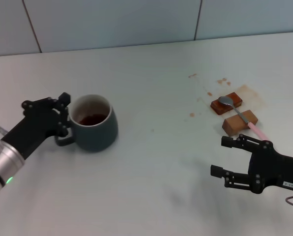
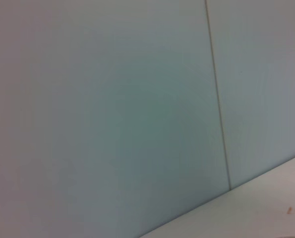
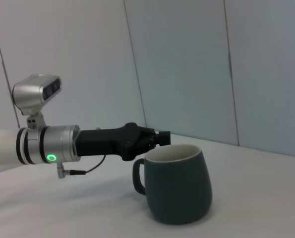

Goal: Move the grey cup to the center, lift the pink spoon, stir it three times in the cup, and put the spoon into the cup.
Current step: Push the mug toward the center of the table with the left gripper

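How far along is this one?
Early. The cup sits on the robot's left side of the table, not yet centred; the left gripper is at its handle, grip unclear. The spoon lies untouched across two brown blocks, the right gripper open near it. Centring, lifting, stirring and dropping it in remain.

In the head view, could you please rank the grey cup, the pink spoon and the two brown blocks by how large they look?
1. The grey cup, clearly the largest.
2. The two brown blocks, and, look about alike, so I would not rank them.
3. The pink spoon, longer than either block but far slimmer, lying across both.
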Robot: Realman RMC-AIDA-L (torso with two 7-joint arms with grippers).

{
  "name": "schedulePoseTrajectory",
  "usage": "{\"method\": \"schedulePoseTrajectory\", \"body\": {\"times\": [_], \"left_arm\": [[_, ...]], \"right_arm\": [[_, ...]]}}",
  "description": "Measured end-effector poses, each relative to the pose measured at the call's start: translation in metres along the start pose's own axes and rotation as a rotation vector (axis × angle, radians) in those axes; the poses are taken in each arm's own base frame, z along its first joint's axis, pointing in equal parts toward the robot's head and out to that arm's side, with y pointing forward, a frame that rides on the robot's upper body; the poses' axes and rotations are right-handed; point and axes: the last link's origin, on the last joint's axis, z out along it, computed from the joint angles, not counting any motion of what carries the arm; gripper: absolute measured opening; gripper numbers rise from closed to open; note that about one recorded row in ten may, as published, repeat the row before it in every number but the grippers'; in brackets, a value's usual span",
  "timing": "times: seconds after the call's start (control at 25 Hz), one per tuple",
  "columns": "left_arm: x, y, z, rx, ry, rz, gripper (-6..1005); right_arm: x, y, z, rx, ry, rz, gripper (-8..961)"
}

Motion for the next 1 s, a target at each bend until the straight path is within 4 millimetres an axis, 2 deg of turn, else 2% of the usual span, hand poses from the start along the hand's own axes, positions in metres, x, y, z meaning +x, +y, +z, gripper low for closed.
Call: {"method": "schedulePoseTrajectory", "body": {"times": [0.04,0.12,0.32,0.36,0.44,0.64,1.0], "left_arm": [[0.0,0.0,0.0,0.0,0.0,0.0,-1],[0.004,0.012,0.013,-0.036,0.003,-0.015,-1],[0.007,0.02,0.021,-0.057,0.006,-0.017,-1],[0.013,0.032,0.032,-0.085,0.013,-0.032,-1],[0.017,0.039,0.04,-0.1,0.015,-0.056,-1],[0.022,0.049,0.048,-0.122,0.018,-0.081,-1],[0.028,0.05,0.045,-0.103,0.071,-0.118,-1]], "right_arm": [[-0.001,0.0,0.0,-0.001,-0.004,-0.001,819],[-0.001,0.0,0.0,-0.002,-0.005,-0.001,818],[-0.002,0.001,0.0,-0.008,-0.013,-0.001,818],[-0.002,0.001,-0.001,-0.008,-0.016,-0.002,818],[-0.002,0.001,-0.001,-0.008,-0.017,-0.003,818],[-0.002,0.001,-0.001,-0.007,-0.018,-0.009,818],[-0.001,0.003,0.0,-0.006,-0.021,-0.008,818]]}}
